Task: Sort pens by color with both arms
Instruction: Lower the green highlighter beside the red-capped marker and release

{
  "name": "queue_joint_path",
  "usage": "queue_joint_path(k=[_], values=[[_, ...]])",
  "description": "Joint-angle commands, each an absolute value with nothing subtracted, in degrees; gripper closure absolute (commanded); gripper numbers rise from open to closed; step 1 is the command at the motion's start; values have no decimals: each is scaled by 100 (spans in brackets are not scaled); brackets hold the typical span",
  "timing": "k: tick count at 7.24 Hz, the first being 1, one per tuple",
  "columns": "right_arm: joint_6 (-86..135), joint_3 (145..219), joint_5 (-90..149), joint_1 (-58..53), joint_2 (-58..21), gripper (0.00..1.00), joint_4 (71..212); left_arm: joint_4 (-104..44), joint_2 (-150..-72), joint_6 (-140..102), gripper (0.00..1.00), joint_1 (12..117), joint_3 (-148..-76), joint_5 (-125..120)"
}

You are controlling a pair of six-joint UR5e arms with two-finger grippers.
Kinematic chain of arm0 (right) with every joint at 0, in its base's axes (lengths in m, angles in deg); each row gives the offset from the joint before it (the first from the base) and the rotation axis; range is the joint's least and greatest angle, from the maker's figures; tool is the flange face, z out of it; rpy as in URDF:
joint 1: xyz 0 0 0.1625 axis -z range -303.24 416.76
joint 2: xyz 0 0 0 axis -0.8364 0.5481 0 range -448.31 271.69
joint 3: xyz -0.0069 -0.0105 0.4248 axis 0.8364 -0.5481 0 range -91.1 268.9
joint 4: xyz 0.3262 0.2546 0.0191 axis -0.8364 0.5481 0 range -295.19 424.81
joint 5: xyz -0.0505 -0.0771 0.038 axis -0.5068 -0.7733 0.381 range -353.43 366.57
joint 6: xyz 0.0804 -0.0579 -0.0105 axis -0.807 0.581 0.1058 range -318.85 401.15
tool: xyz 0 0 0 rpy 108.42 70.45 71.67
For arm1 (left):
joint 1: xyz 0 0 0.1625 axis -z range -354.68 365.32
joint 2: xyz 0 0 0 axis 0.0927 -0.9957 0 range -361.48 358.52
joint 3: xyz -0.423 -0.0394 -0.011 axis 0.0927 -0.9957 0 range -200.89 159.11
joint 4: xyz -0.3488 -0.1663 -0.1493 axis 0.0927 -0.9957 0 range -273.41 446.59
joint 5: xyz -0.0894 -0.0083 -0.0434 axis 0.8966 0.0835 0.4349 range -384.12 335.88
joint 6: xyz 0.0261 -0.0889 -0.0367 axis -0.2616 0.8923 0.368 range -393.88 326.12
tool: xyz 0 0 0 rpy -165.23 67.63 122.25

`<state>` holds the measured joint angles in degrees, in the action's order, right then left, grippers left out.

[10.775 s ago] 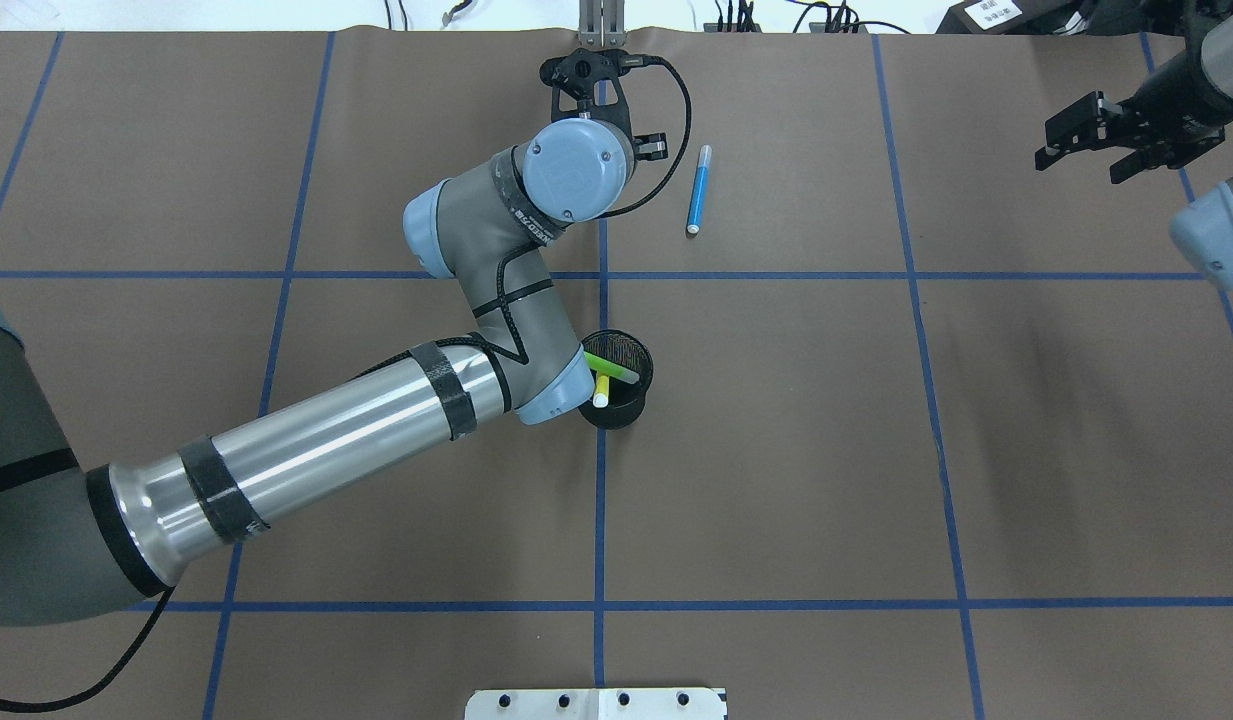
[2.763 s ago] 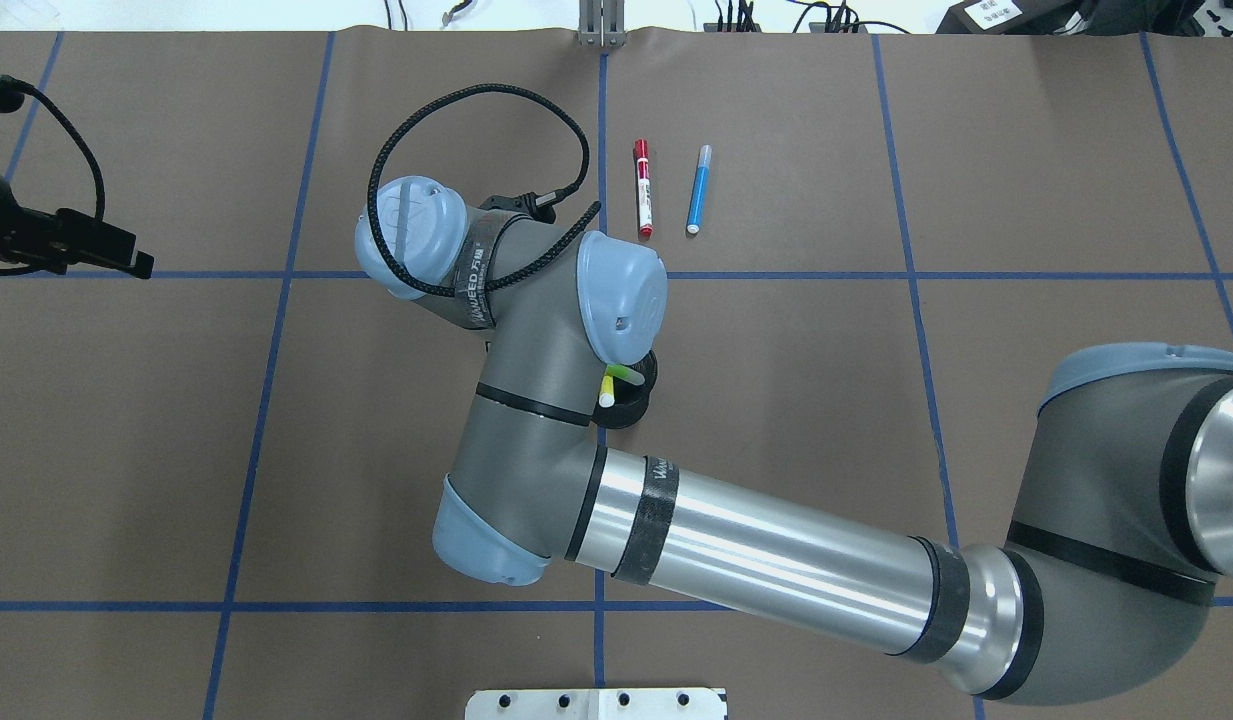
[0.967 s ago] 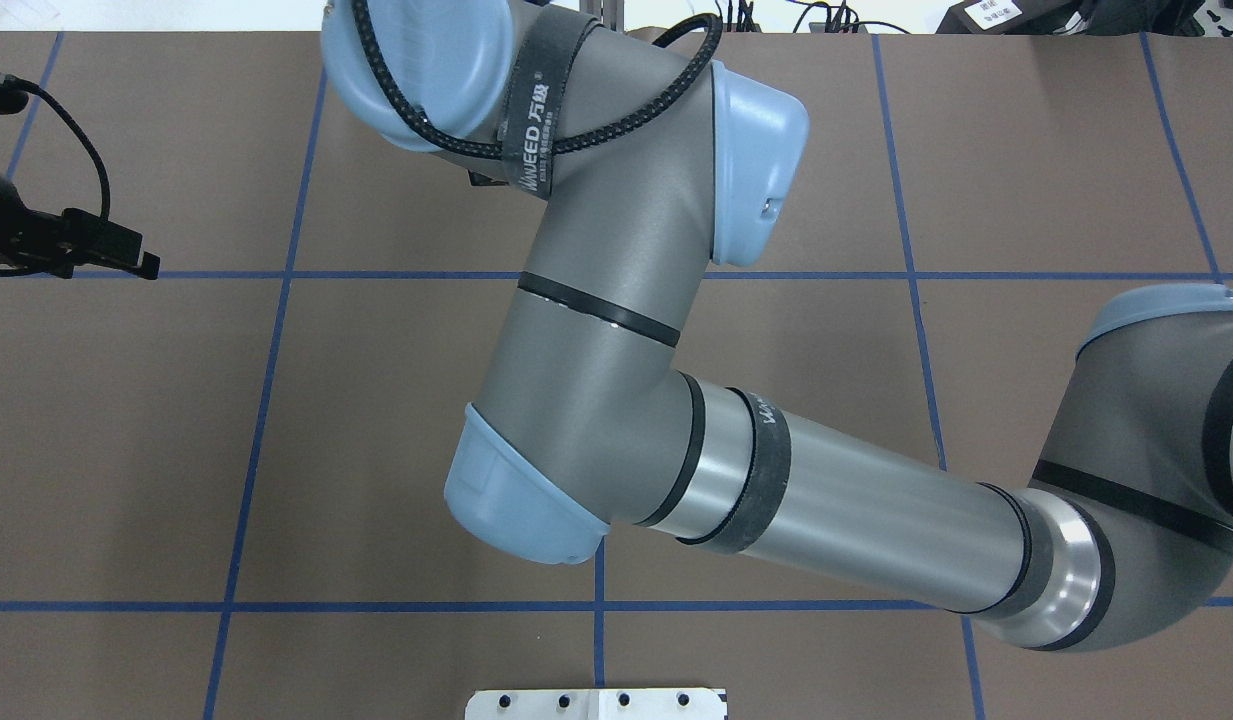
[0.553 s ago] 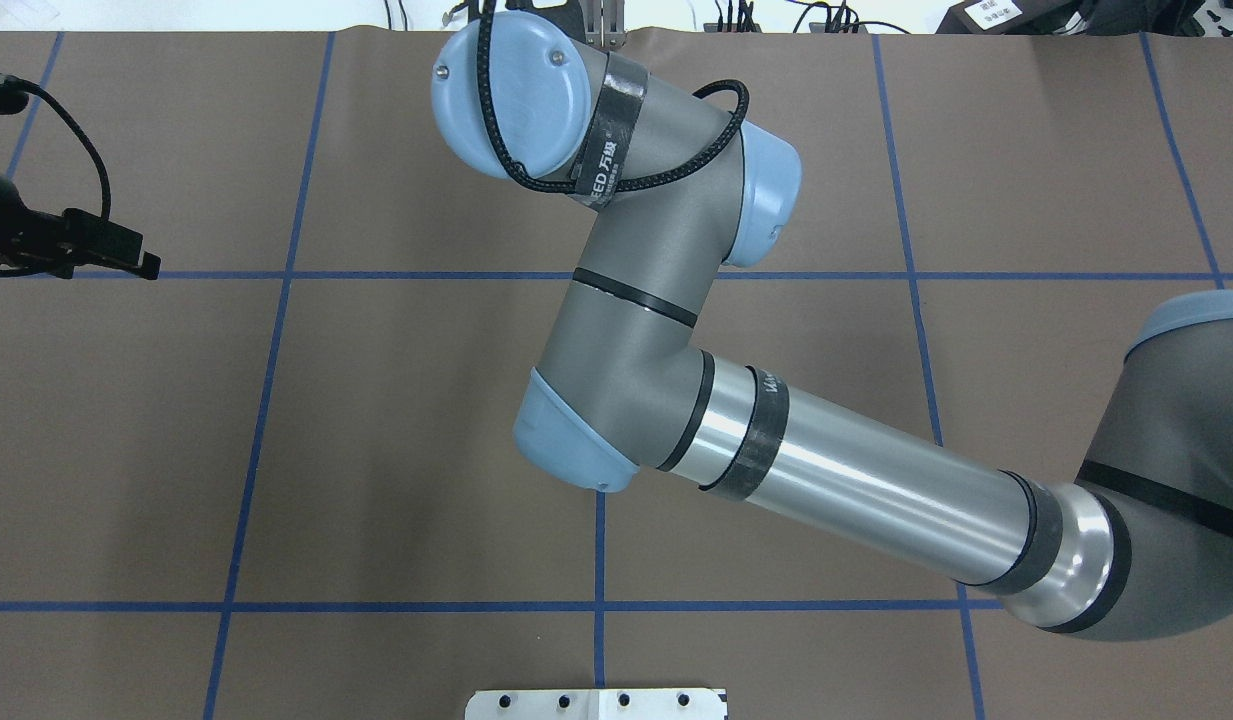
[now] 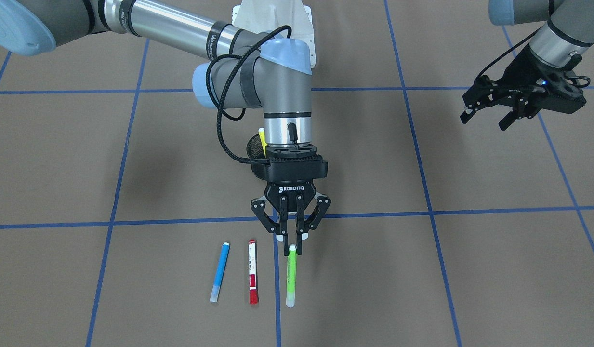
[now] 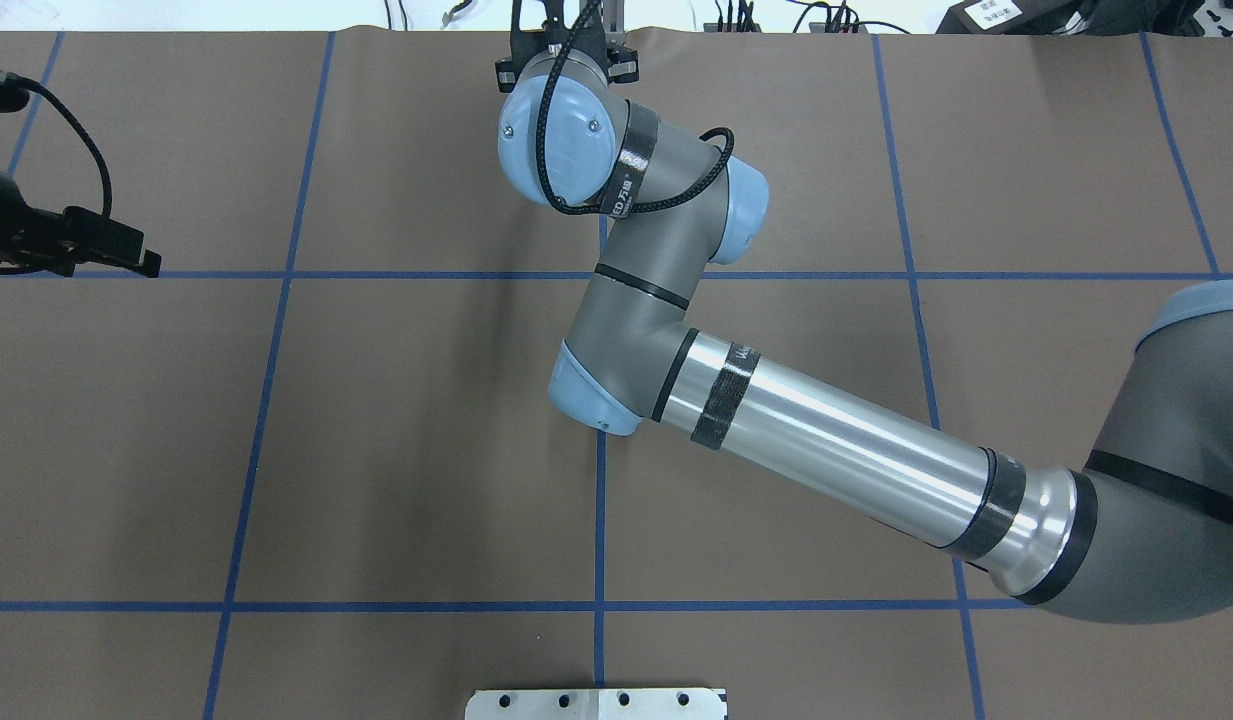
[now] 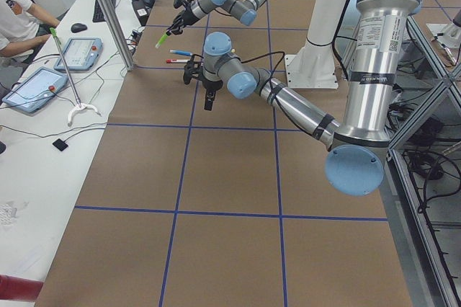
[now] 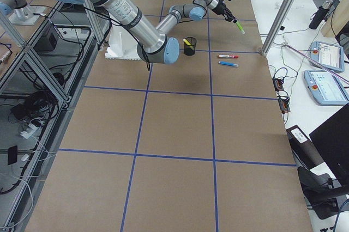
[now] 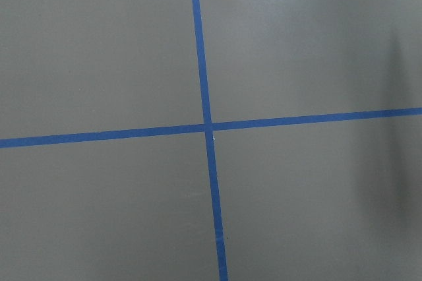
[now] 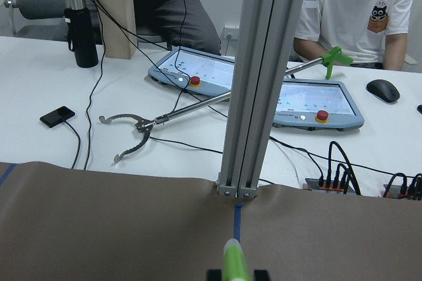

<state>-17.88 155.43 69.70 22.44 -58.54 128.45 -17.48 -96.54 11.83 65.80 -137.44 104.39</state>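
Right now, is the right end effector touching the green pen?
Touching. The front-facing view shows the right end effector closed on the upper end of the green pen, and the right wrist view shows the pen sticking out of its grip.

You're working in a robotics lab. The brown table point(image 6: 376, 450) is gridded with blue tape point(image 6: 599, 520), two jointed arms point(image 7: 374, 69) rise from a white bolted pedestal point(image 5: 272, 19), and an aluminium frame post point(image 10: 260, 76) stands at the edge. Past it, on the white desk point(image 10: 39, 76), lie teach pendants point(image 10: 316, 104) with red stop buttons, and people point(image 10: 356, 10) sit there.
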Motion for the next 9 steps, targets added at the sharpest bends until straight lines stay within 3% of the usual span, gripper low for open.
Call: queue_joint_path(k=[1,4,9], values=[[-1791,14992,6958,2283,-5842,100,12310,-1747,-9675,1191,1,6579,-13752,10446],[-1765,14473,6959,2511,-5798,100,11791,-1747,-9684,1191,1,6579,-13752,10438],[-1730,14418,6704,2635,-5781,100,11781,-1739,-9702,1183,1,6579,-13734,10446]])
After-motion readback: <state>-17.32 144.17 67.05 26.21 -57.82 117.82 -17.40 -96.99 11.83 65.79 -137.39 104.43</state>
